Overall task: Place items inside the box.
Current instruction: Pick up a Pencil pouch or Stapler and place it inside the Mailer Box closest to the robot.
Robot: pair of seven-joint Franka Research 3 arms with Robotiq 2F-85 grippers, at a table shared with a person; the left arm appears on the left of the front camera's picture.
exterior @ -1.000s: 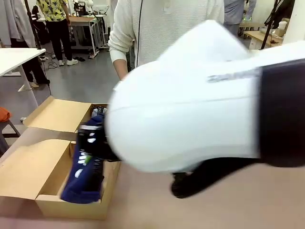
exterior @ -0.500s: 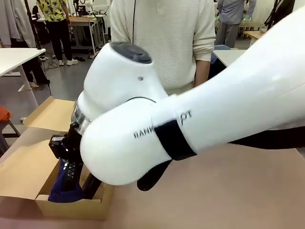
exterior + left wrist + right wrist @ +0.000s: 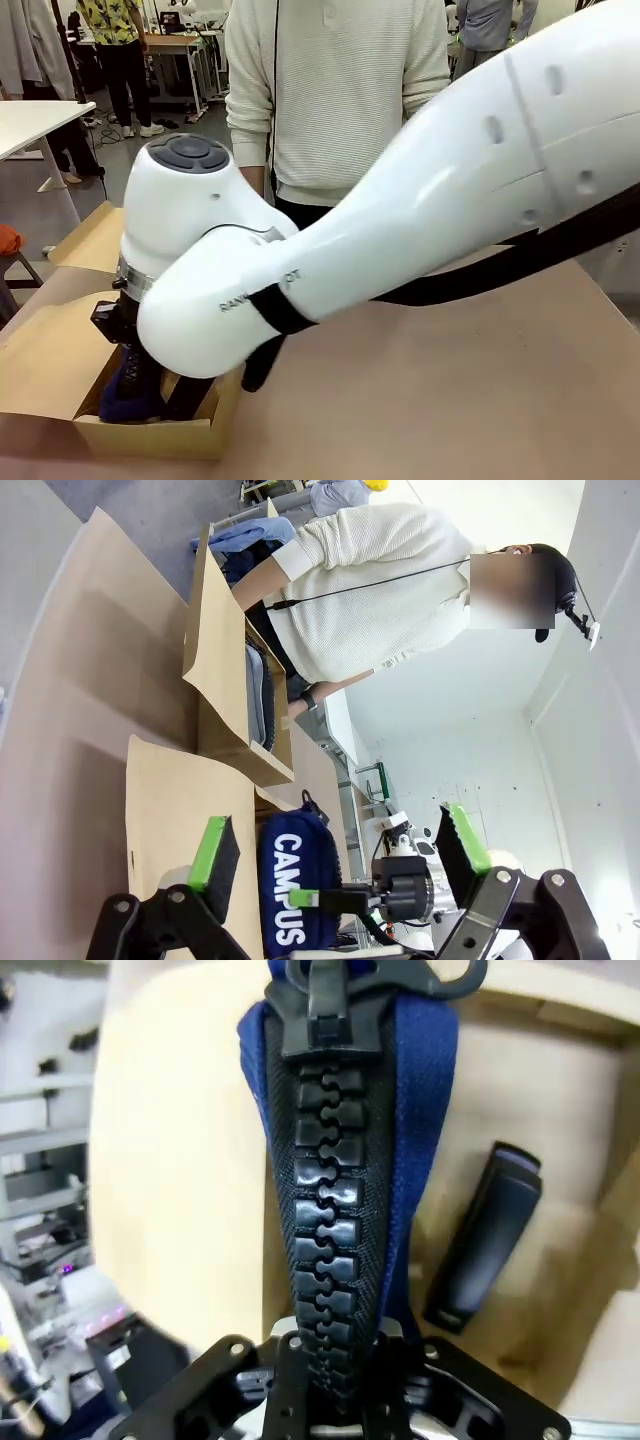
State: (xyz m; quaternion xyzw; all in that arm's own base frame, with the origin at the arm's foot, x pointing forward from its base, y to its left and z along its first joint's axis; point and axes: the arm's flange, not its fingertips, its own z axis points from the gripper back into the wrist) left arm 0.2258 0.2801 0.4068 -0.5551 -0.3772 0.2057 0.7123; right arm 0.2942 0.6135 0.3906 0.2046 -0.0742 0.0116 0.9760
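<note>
R hand (image 3: 335, 1360) pinches pencil case (image 3: 340, 1160) by zip edge, hung vertical so it slips into box (image 3: 150, 438) beside stapler (image 3: 485, 1240); L hand (image 3: 337, 845) spread, idle.

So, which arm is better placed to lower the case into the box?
Right. The right fingers are shut on the case, which hangs over the box floor beside a stapler. The left fingers are open, holding nothing.
</note>
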